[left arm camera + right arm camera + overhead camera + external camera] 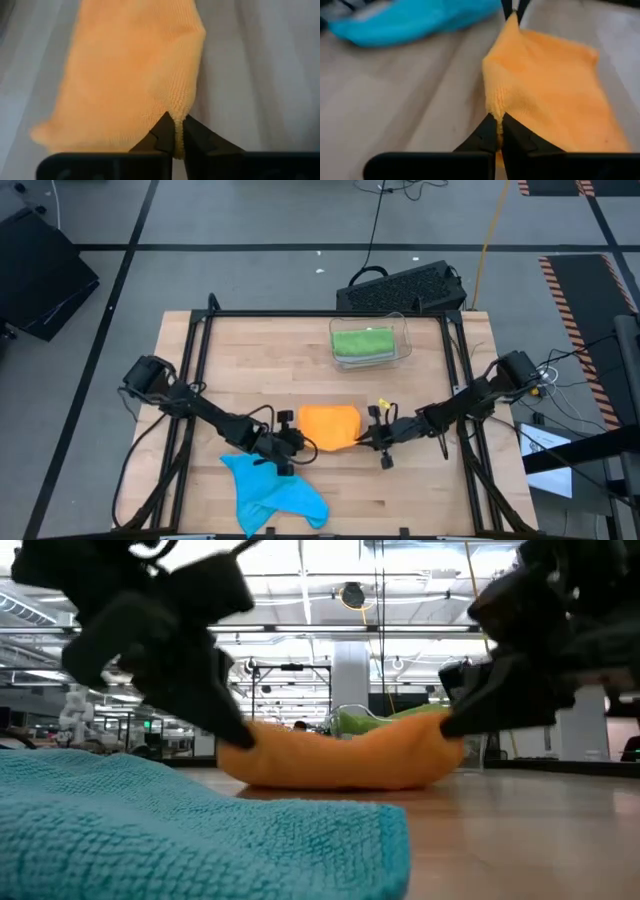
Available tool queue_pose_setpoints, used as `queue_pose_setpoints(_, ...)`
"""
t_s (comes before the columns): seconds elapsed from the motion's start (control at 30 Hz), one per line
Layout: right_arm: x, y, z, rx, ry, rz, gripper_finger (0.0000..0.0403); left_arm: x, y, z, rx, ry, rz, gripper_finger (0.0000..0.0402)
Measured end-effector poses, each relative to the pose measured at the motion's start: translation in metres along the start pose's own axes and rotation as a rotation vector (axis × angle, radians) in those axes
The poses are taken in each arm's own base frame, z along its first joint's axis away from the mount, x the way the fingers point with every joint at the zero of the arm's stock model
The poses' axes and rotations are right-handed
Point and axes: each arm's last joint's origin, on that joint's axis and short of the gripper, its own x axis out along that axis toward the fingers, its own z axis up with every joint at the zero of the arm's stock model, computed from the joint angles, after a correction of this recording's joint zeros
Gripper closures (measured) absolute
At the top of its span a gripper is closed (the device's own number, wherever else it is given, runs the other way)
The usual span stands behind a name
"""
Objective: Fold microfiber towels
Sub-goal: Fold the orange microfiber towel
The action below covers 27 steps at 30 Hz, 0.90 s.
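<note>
From above: the orange towel (329,425) lies mid-table between the left gripper (298,442) and the right gripper (366,438), each at one near corner; a blue towel (270,492) sits crumpled at the table's front edge, and a green towel (362,343) rests in the clear plastic bin (402,330) near the far edge. Whether the orange cloth is already doubled over is hard to tell from here

At table height: the orange towel (340,755) sags between the two pinched ends, a soft, light cloth that will likely droop and crease wherever it is unsupported; the blue towel (190,830) fills the foreground and hides much of the tabletop

Left wrist: the fingers (156,136) are clamped on a corner hem of the orange towel (125,70), probably the firmest place to hold

Right wrist: the fingers (517,136) are closed on the opposite corner of the orange towel (555,90); the cloth's far edge runs out of view
</note>
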Motion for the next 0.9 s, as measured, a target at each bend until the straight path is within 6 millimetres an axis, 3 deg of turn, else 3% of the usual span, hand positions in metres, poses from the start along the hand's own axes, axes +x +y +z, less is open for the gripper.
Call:
queue_pose_setpoints(0.23,-0.007,-0.015,0.01,0.07,-0.022,-0.039,0.0398,-0.018,0.011,0.011,-0.03,-0.021,-0.017,0.0394)
queue_pose_setpoints(0.53,-0.005,-0.039,0.003,0.186,0.039,-0.126,0.0399,-0.005,0.051,0.01,-0.12,0.074,0.056,0.0384)
queue_pose_setpoints(0.63,-0.005,-0.039,0.003,0.191,0.04,-0.08,0.0399,-0.004,0.057,0.012,-0.144,0.088,-0.03,0.0395)
queue_pose_setpoints(0.8,-0.008,-0.032,0.009,0.208,0.018,0.11,0.0399,-0.011,0.043,0.022,-0.157,0.04,-0.316,0.0382)
queue_pose_setpoints(0.9,-0.011,-0.03,0.013,0.208,-0.003,0.164,0.0399,-0.012,0.041,0.023,-0.145,0.037,-0.354,0.0386)
